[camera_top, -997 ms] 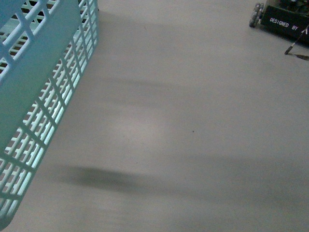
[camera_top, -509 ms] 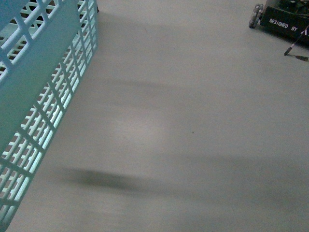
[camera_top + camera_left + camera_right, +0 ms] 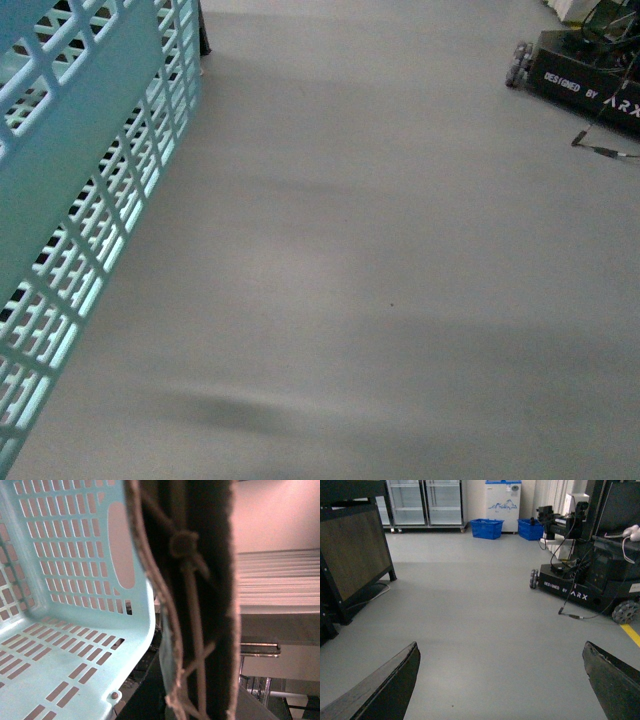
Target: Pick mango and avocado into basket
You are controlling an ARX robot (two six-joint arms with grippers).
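Step in hand, as judged: search and approach. Neither the mango nor the avocado shows in any view, so you have nothing to pick yet.

Basket (image 3: 70, 200): at the robot's left in the front view and tilted. It is light teal plastic with slotted lattice walls. The part of its slotted floor that the left wrist view shows is bare.

Handle (image 3: 200, 580): an oval cutout in the basket's teal wall. The left gripper's dark, rough-edged finger fills the left wrist view so closely that you cannot tell whether the left gripper is clamped on the handle.

Right gripper (image 3: 501, 652): dark fingers spread wide apart, nothing between them, above smooth grey floor (image 3: 400, 250).

Next move: find the fruit first. Expect the mango to be smooth and long and the avocado small and round, so both may roll.

Also present: a black wheeled robot base (image 3: 590, 80), well apart to the right.
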